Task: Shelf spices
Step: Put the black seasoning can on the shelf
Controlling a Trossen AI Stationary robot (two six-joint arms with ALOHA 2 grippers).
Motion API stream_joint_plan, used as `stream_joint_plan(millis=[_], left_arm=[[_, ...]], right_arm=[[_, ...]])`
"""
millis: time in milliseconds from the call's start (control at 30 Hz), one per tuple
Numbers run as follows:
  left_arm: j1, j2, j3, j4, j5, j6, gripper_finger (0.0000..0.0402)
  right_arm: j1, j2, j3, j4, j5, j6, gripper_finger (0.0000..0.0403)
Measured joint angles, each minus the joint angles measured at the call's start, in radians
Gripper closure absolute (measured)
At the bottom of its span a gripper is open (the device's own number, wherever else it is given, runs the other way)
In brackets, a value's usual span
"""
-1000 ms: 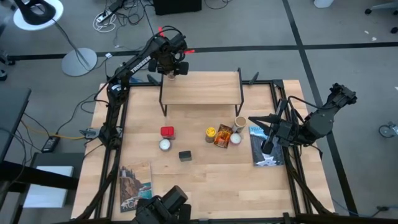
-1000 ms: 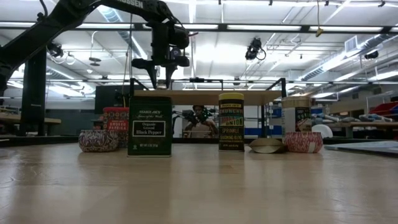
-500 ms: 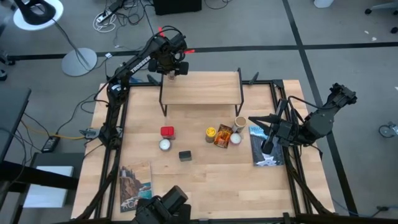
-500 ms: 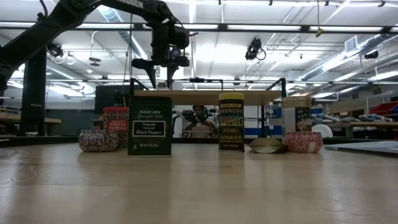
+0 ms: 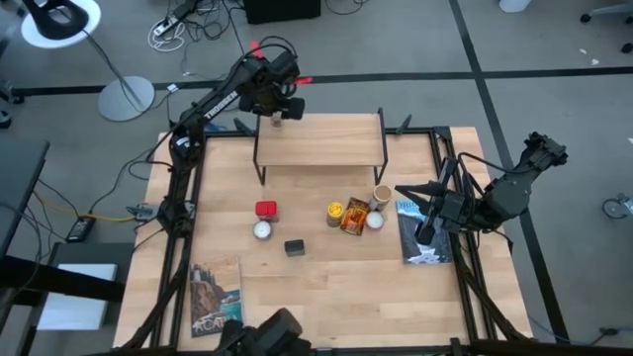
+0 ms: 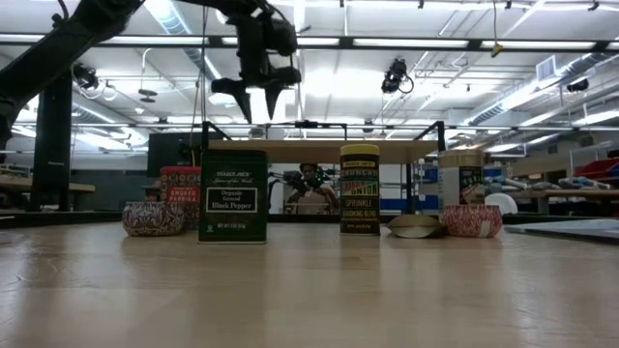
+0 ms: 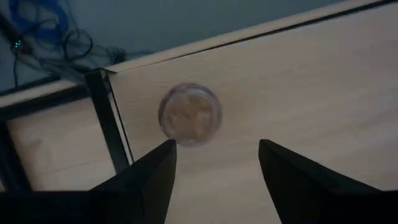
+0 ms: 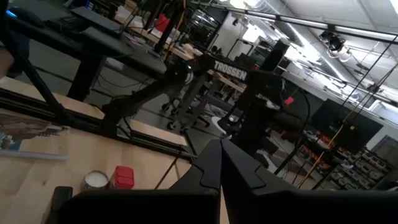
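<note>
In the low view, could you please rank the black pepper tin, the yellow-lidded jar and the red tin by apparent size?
1. Black pepper tin, largest, though it stands nearest the camera.
2. Yellow-lidded jar, narrower.
3. Red tin, smallest showing; the pepper tin partly hides it.

"Black Pepper" on dark tin (image 6: 233, 195)
</note>
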Motion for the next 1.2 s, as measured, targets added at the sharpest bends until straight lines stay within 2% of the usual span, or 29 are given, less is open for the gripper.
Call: stream_joint_plan(millis=[267,533,900,1100,1200], left_arm=[[-0.047,-0.062,0.000,-0.035,-0.009,0.004,0.0168],[-0.175,-0.138,0.000,-0.035,-0.026,0.043,0.0168],[-0.503,-0.166,-0.010,-0.033,0.053,0.251,0.0197],[-0.671,-0.165,-0.087,-0.034,0.016,0.328,0.0203],[-0.741,-0.165,-0.163,-0.034,-0.017,0.366,0.0203]], right_arm=[[0.000,0.000,0.000,0.000,0.000,0.000,0.0400],[0.002,0.000,0.000,-0.001,0.000,0.006,0.0397],[0.002,0.000,0.000,-0.004,0.001,0.003,0.0399],[0.002,0.000,0.000,-0.004,0.001,0.002,0.0400],[0.002,0.000,0.000,-0.004,0.001,0.002,0.0401]])
